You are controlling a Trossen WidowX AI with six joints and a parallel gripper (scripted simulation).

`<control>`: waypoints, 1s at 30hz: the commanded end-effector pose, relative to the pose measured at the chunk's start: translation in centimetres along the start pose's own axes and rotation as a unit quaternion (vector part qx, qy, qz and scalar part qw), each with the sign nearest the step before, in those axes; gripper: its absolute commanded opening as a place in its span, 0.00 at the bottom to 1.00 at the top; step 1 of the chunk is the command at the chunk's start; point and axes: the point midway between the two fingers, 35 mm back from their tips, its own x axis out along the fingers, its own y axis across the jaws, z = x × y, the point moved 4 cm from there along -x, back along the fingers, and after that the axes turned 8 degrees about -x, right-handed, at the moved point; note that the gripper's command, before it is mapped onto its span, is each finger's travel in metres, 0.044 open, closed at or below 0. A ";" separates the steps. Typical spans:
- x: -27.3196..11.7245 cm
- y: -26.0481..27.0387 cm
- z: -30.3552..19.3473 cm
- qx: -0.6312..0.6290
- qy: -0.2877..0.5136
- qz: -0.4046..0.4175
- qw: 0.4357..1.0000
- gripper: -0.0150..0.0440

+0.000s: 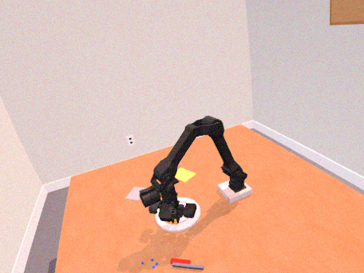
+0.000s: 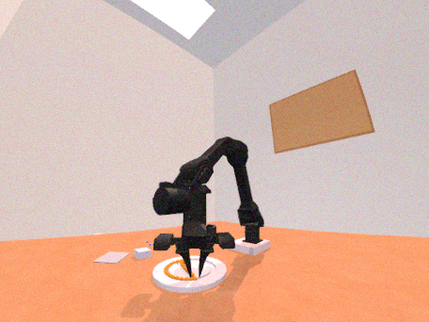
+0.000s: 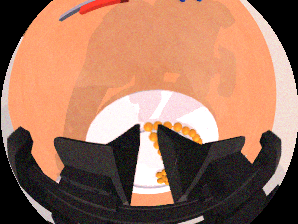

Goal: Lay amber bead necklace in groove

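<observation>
Two black tapered fingers [image 2: 190,270] of the black parallel-jaw gripper [image 1: 172,222] [image 2: 195,277] [image 3: 149,127] stand a little apart, and I judge that they grip nothing, although one bead shows in the gap between the tips. The amber bead necklace [image 2: 167,272] [image 3: 178,127] lies on the round white bead board [image 1: 196,219] [image 2: 218,280] [image 3: 107,120], directly at the tips; taking the edges from the top view, from there it bends toward the left edge of the table [image 1: 100,223] [image 2: 56,287] [image 3: 45,75], then back toward the far edge. It has no straight long axis, only this curve; a second run of beads goes inward over the middle of the board, so the laying seems not finished. Probably the next move must free the fingers upward, then take this inner run toward the side of the groove nearer to the base; if they close too early, they could pull out the laid beads. The gripper points down, its fingers spaced roughly along the left-right direction. Above it, the black six-joint arm [image 1: 181,145] [image 2: 241,181] keeps its elbow high, and reaches over from the white base block [image 1: 239,196] [image 2: 263,247], nearer to the far edge.
</observation>
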 end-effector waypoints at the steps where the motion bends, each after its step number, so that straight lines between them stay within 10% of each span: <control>1: -0.1 0.0 0.0 0.000 0.000 0.000 1.000 0.57; 11: -0.2 0.0 0.0 0.000 0.000 0.000 1.000 1.00; 30: -0.5 0.0 0.0 0.003 -0.001 0.000 1.000 1.00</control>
